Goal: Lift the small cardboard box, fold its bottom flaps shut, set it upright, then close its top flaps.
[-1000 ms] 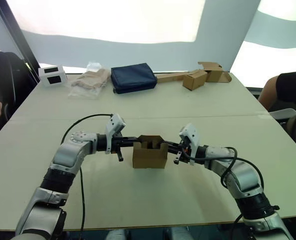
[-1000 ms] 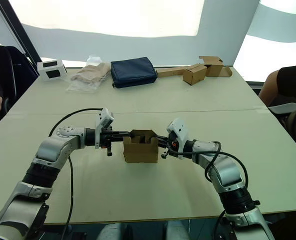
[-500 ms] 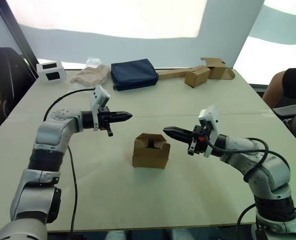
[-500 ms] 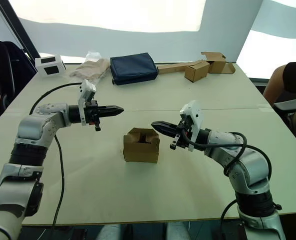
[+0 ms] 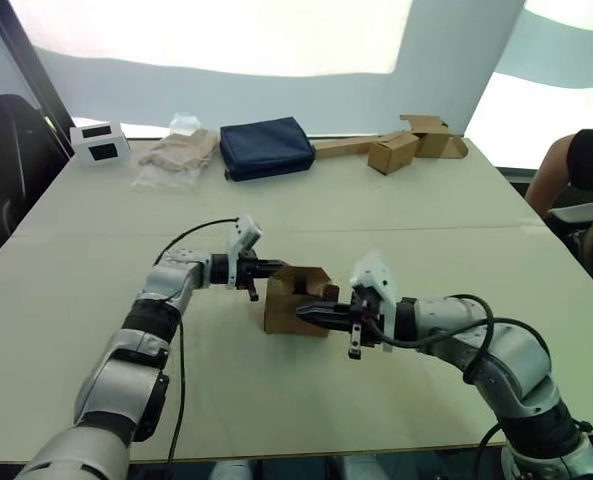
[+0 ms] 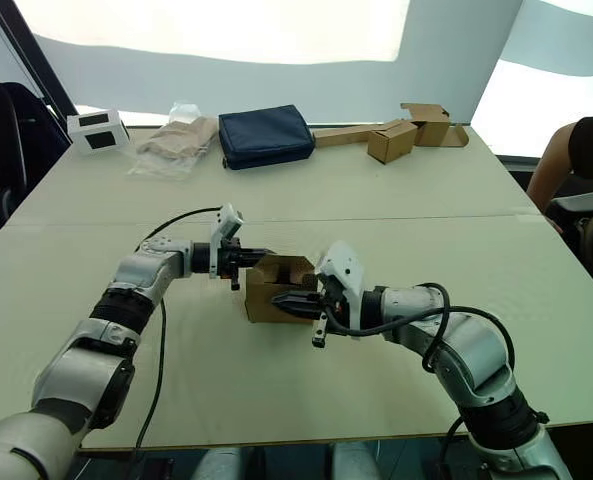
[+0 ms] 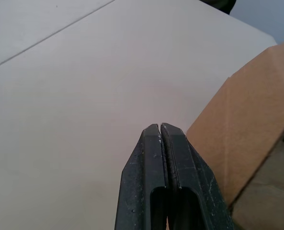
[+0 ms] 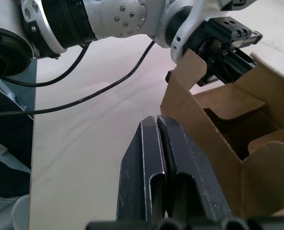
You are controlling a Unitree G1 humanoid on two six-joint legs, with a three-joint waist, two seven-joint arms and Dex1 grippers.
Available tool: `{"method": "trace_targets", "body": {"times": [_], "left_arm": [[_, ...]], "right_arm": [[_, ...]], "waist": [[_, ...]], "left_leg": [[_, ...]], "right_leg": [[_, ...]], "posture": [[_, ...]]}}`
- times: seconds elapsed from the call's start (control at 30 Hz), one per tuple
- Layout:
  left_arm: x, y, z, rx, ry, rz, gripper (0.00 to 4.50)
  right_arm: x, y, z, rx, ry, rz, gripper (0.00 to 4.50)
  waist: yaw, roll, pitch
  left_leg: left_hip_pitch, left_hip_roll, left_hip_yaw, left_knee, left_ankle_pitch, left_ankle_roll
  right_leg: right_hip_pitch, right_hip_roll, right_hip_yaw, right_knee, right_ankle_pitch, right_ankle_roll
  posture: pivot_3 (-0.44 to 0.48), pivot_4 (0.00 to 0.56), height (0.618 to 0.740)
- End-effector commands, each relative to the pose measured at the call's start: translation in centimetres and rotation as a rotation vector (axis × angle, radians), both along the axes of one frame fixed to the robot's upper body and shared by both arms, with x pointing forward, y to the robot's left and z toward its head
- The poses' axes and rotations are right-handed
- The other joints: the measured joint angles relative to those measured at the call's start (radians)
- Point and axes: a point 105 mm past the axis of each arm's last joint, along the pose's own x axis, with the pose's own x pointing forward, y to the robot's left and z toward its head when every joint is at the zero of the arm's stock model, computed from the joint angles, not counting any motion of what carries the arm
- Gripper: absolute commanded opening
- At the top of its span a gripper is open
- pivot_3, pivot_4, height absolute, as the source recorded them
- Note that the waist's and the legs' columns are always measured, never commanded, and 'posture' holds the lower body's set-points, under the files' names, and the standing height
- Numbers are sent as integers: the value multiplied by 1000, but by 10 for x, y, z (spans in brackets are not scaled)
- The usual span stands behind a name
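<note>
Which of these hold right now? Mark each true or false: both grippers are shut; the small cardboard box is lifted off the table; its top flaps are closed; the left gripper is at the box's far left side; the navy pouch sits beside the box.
1. Both grippers are shut. True: left gripper and right gripper show fingers pressed together.
2. The small cardboard box is lifted. False: it rests on the table.
3. Its top flaps are closed. False: they stand open.
4. The left gripper is at the box's far left side. True.
5. The navy pouch sits beside the box. False: it lies at the far edge.
</note>
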Motion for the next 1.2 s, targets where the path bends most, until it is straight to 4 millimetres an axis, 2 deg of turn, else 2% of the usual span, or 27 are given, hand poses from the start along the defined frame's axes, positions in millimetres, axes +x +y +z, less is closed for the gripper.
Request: {"method": "trace_targets", "body": {"times": [0.03,0.23,0.37,0.53,0.73,0.97,1.2], "left_arm": [[2,-4,13,-6,-58,-40,19],[1,-4,15,-21,-52,-58,19],[-1,-1,12,-18,-44,-68,19],[-3,2,8,-5,-44,-67,19],[-7,14,23,-45,-68,-60,19],[-38,25,59,-105,-97,-135,19],[-67,34,62,-73,-59,-211,19]], "right_arm": [[11,4,5,15,-45,-15,0],[27,5,1,7,-59,-47,0],[35,4,-16,-81,-52,-46,0],[37,1,-33,-167,-52,-31,0],[41,1,-23,-106,-57,-48,0],[43,-2,-18,-95,-62,-53,0],[42,0,-20,-99,-59,-41,0]], "waist": [[0,0,0],[1,0,0],[1,0,0],[1,0,0],[0,0,0],[0,0,0],[0,0,0]], "left_leg": [[0,0,0,0,0,0],[0,0,0,0,0,0],[0,0,0,0,0,0],[0,0,0,0,0,0],[0,0,0,1,0,0],[0,1,-1,1,0,0],[1,1,-1,1,0,-1]], "right_leg": [[0,0,0,0,0,0],[0,0,0,0,0,1],[0,0,0,0,0,1],[0,0,0,1,0,1],[0,0,0,1,1,1],[0,0,0,2,1,1],[1,0,0,2,0,1]], "posture": [[0,150,740],[0,150,740],[0,150,740],[0,150,740],[0,150,740],[0,150,740],[0,150,740]]}}
